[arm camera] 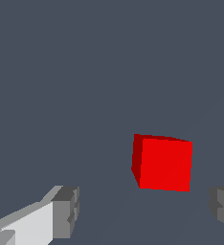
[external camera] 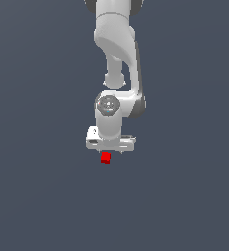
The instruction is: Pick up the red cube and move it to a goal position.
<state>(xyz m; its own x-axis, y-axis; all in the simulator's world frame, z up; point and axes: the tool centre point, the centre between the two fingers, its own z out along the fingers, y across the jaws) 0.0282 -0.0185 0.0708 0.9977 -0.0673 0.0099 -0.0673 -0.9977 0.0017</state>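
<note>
The red cube (external camera: pixel 105 158) is a small bright red block on the dark grey floor, just below the white gripper (external camera: pixel 110 151) in the exterior view. In the wrist view the red cube (arm camera: pixel 162 163) lies between and beyond the two fingertips, nearer to the one at the frame's right edge. One grey-tipped finger (arm camera: pixel 65 211) and the other fingertip (arm camera: pixel 223 206) stand far apart, so the gripper (arm camera: pixel 144 208) is open and holds nothing. The cube touches neither finger.
The plain dark grey floor (external camera: pixel 38 196) surrounds the arm on all sides. The white arm (external camera: pixel 117 54) rises above the gripper toward the top of the exterior view. No other objects show.
</note>
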